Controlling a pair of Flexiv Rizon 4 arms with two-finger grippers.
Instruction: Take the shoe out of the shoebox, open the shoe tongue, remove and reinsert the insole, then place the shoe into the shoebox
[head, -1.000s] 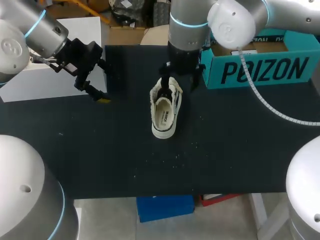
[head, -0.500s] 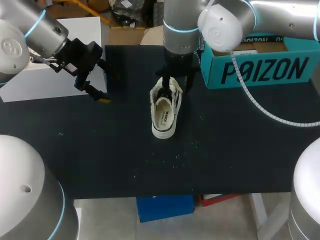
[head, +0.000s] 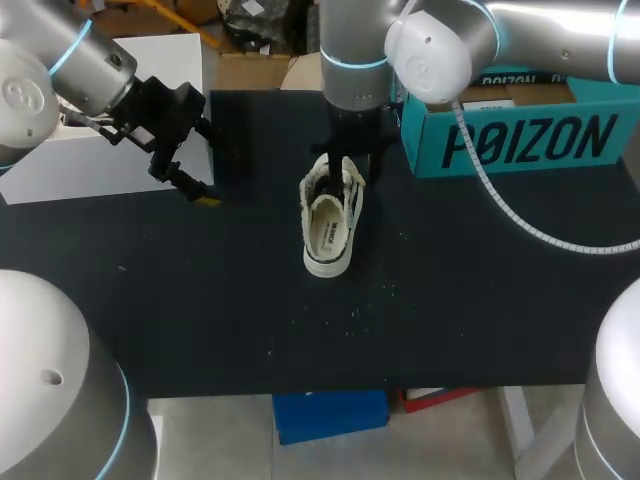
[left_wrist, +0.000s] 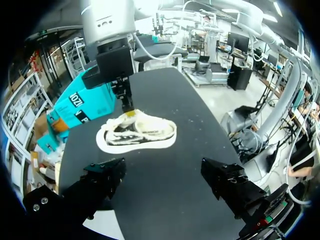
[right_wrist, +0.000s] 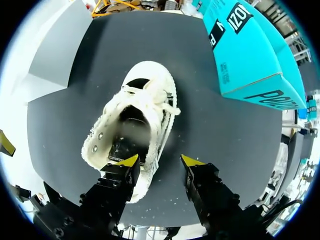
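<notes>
The white shoe (head: 328, 220) lies in the upper middle of the head view on the black table (head: 180, 300). Its upper end is under the right gripper (right_wrist: 160, 160), whose fingers stand apart, one tip over the shoe's rim and the other beside it. The left gripper (left_wrist: 165, 175), at upper left, is spread wide. The teal shoebox (head: 520, 140) sits at upper right, its inside mostly hidden by the arm.

Shoe (head: 330, 222): white cloth, rough fuzzy lining. Shoebox (head: 520, 145): smooth teal cardboard, slight sheen. Table (head: 200, 300): matt black, lightly speckled. Right arm (head: 440, 45): glossy grey shell.
</notes>
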